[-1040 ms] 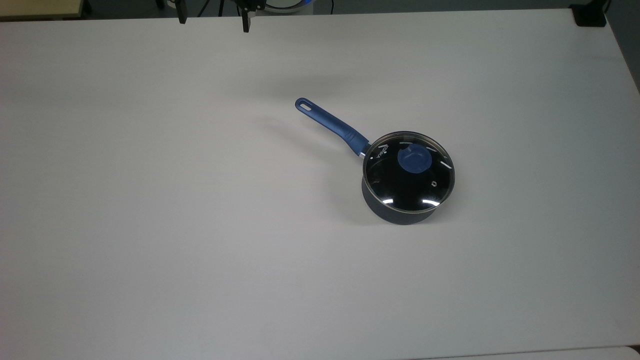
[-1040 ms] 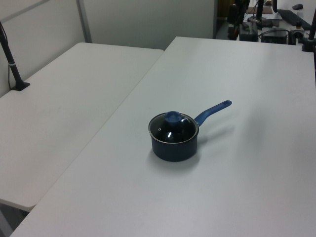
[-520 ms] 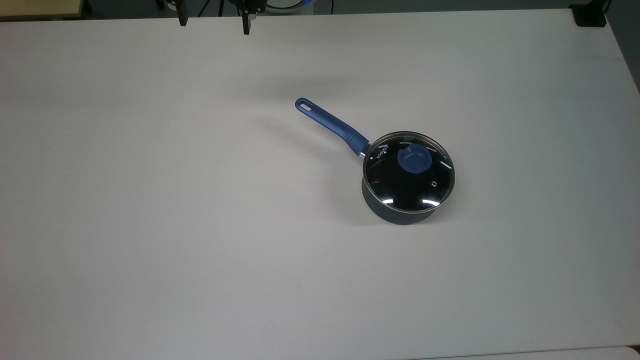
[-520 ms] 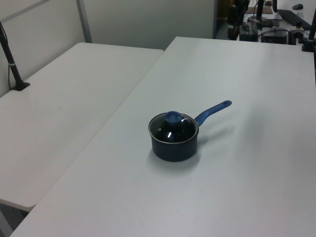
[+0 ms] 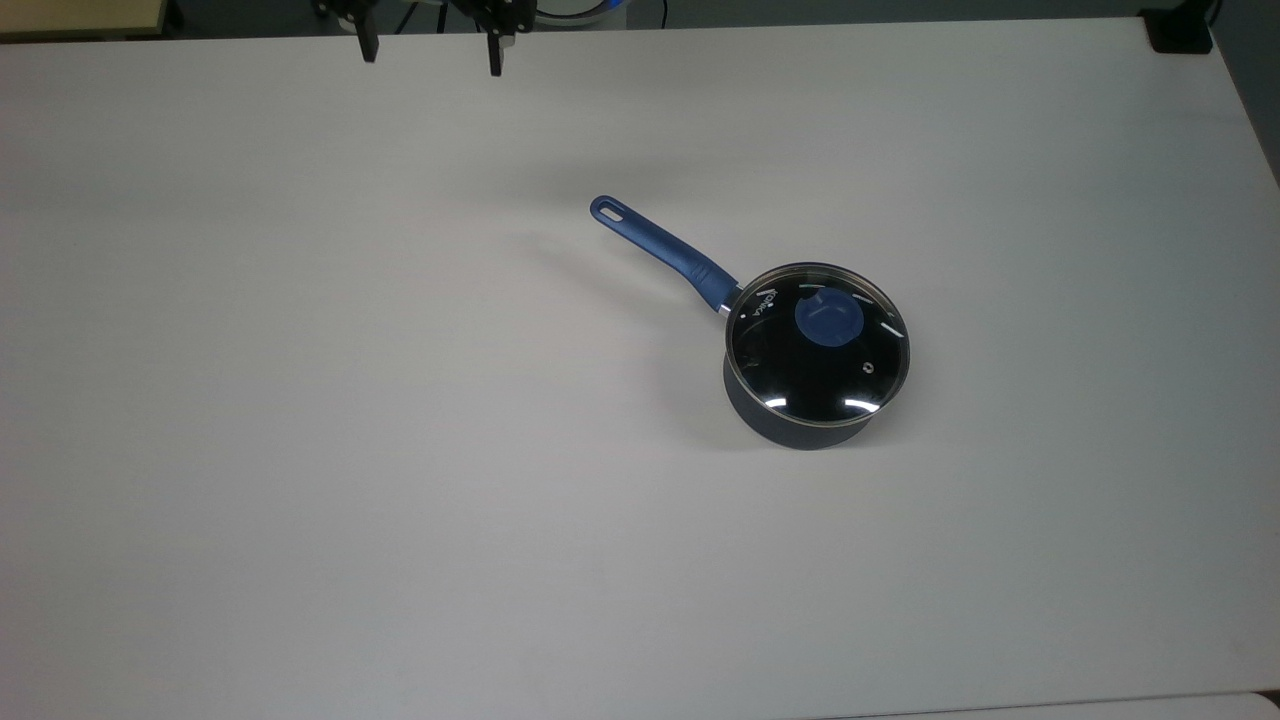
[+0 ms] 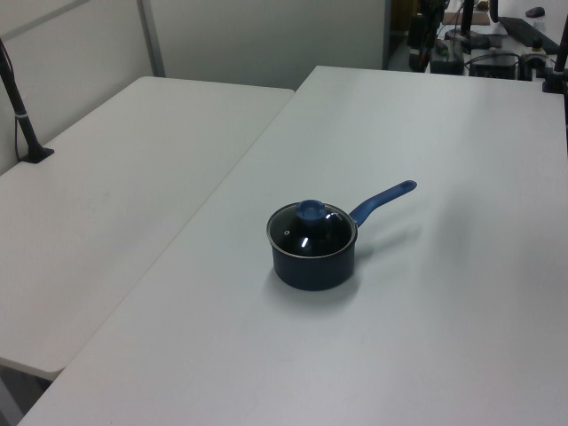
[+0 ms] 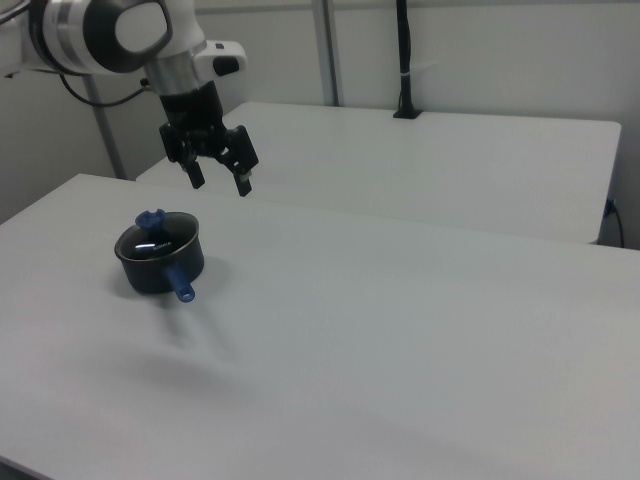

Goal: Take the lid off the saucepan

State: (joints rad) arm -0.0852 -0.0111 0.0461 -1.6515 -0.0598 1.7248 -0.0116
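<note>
**Lidded saucepan sits alone as robot gripper hangs open above table**

One small dark navy-black round saucepan (image 5: 800,425) with a long blue handle (image 5: 660,248) stands on a wide white table (image 5: 300,400), right of centre in the top view. One round clear glass lid (image 5: 818,365) with a thin metal rim lies flat on its mouth, closing it; the lid carries one round blue knob (image 5: 826,320) and one small steam vent (image 5: 867,366). Through the glass the pot's inside looks dark, and whether it contains anything cannot be told. The handle, pierced by a hole at its end, points toward the top view's upper left. In the left view the saucepan (image 6: 312,266) stands mid-table, its lid (image 6: 311,229) in place. In the right view the saucepan (image 7: 160,268) sits at the right view's left. One black two-finger gripper (image 7: 219,184) on a white robot arm (image 7: 110,35) hangs in the air beyond the pot, apart from it, its two fingers (image 7: 244,184) spread wide and grasping nothing. In the top view the gripper (image 5: 432,60) shows at the table's far edge. A second white table (image 6: 106,195) adjoins the first
</note>
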